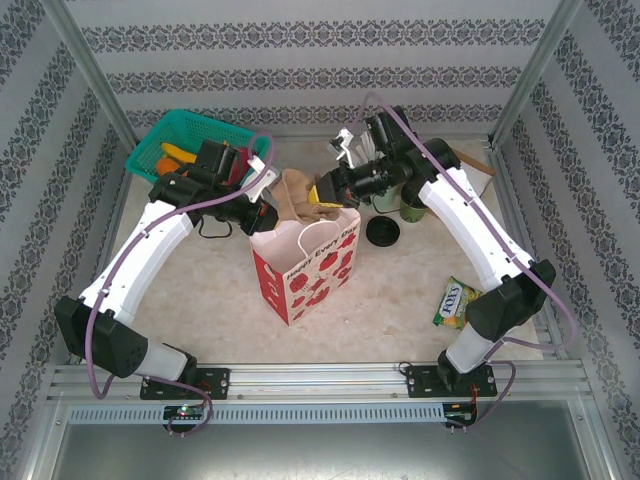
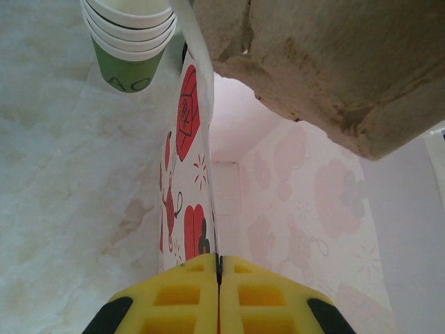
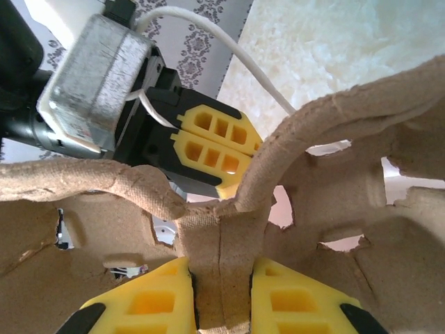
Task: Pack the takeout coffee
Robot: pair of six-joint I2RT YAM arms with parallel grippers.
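1. The left pincer (image 2: 219,270) is pressed together on the rim of the paper bag (image 1: 305,265) and holds that wall up so the mouth stays apart.
2. The brown carrier tray (image 1: 298,195) hangs tilted just above the bag's mouth, not yet inside.
3. The right pincer (image 3: 221,273) pinches the tray's central ridge.
4. The dark green cup (image 1: 412,208) stands on the tabletop (image 1: 200,290) to the right of the bag, near a black lid (image 1: 383,232), with neither pincer on it.
5. The step in hand looks like lowering the tray into the bag.
6. The next move calls for levelling the tray and bringing it straight down between the paper walls. The left grip should keep the rim steady, and the tray should be released only once it sits on the bottom.
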